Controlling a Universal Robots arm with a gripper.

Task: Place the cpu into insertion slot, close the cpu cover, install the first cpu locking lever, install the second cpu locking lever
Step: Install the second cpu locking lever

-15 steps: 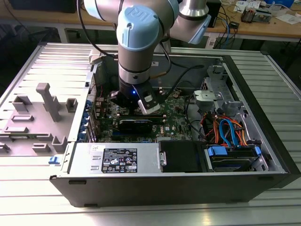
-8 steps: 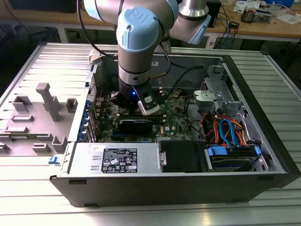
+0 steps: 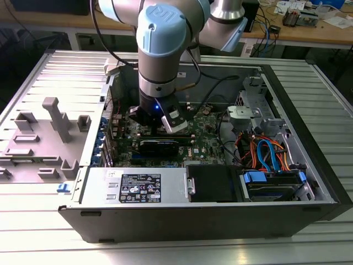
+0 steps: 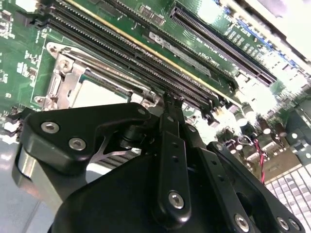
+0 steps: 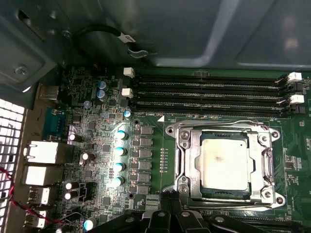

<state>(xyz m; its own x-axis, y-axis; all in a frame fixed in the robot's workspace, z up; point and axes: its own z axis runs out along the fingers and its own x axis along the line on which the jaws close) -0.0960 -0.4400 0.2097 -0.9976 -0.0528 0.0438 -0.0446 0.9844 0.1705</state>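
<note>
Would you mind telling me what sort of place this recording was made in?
Probably an electronics or robotics lab: an opened computer case lies on a ribbed metal table, a robot arm reaches into it, and a cluttered wooden workbench stands behind.

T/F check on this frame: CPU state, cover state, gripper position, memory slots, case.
1. The cpu sits in the insertion slot. True.
2. The cpu cover lies flat around the chip. True, as far as the first wrist view shows.
3. The gripper is outside the computer case. False: it is down inside the case, over the motherboard.
4. The memory slots are filled with modules. False: most look empty.
5. The case side is closed. False: it is open, with the internals exposed.
</note>
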